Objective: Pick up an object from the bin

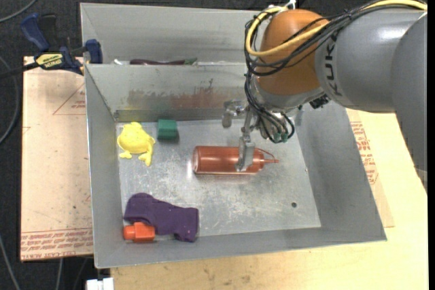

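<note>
— How far along?
— Gripper point(243, 158) sits at the red bottle point(216, 161), which lies flat in the bin's point(285, 197) middle (open or closed, I can't tell). Nothing lifted; grasp and lift remain.

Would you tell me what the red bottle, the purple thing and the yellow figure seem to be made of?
The red bottle: likely glossy plastic, bright highlight at its left end. The purple thing: probably soft matte fabric, limp and rumpled. The yellow figure: perhaps smooth rubber or plastic, rounded moulded shape.
</note>
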You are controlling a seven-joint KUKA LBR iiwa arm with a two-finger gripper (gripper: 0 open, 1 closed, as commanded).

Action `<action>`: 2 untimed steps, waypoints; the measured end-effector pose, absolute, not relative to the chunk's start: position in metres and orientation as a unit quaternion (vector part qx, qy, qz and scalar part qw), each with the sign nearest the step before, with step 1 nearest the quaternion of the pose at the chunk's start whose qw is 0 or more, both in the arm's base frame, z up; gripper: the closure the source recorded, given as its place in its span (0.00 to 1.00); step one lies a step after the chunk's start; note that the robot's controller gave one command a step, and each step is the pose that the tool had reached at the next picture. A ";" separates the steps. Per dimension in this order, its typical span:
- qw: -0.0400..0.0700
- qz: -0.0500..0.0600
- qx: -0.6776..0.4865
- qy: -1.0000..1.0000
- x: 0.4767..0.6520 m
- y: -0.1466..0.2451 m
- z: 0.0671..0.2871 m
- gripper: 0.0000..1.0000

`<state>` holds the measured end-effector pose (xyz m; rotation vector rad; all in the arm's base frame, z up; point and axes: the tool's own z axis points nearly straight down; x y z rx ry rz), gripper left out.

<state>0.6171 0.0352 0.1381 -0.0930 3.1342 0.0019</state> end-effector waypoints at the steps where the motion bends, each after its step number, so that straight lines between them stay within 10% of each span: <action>1: 0.001 0.001 0.069 0.998 0.586 0.048 0.085 1.00; 2: 0.001 0.001 0.069 0.998 0.586 0.048 0.085 1.00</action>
